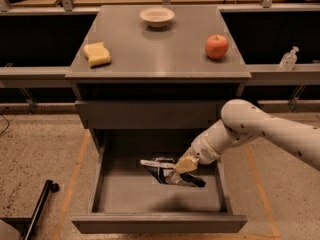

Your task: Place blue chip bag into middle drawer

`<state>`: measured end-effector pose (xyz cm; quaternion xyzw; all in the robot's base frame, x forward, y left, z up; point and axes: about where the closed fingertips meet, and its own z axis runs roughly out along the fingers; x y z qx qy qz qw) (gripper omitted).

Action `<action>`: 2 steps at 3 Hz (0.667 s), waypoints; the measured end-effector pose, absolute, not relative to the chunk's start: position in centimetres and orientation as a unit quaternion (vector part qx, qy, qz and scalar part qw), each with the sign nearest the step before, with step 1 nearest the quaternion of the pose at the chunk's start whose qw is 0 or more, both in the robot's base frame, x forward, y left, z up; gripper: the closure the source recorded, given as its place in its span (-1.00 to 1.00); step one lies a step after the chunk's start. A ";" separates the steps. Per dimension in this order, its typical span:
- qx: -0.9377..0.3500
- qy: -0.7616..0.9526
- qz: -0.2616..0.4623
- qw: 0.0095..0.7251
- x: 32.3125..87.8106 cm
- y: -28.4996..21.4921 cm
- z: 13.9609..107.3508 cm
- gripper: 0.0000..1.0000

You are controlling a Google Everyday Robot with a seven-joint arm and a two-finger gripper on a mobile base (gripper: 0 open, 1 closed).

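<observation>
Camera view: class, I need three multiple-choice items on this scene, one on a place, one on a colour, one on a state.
1. The blue chip bag is:
A in the middle of the cabinet top
B at the gripper, over the middle drawer
C at the cabinet top's front edge

2. The sponge is:
A yellow
B green
C pink

3. The middle drawer is:
A shut
B pulled open
C taken right out

Key:
1 B: the gripper's jaws hold the bag above the drawer's bare floor.
2 A: it shows pale yellow against the grey top.
3 B: its floor and low sides stick out in front of the cabinet.
</observation>
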<state>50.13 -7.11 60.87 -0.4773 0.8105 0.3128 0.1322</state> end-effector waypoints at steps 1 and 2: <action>-0.444 0.812 0.358 0.124 51.5 -6.6 55.2 1.00; -0.449 0.814 0.350 0.118 51.1 -6.7 55.7 1.00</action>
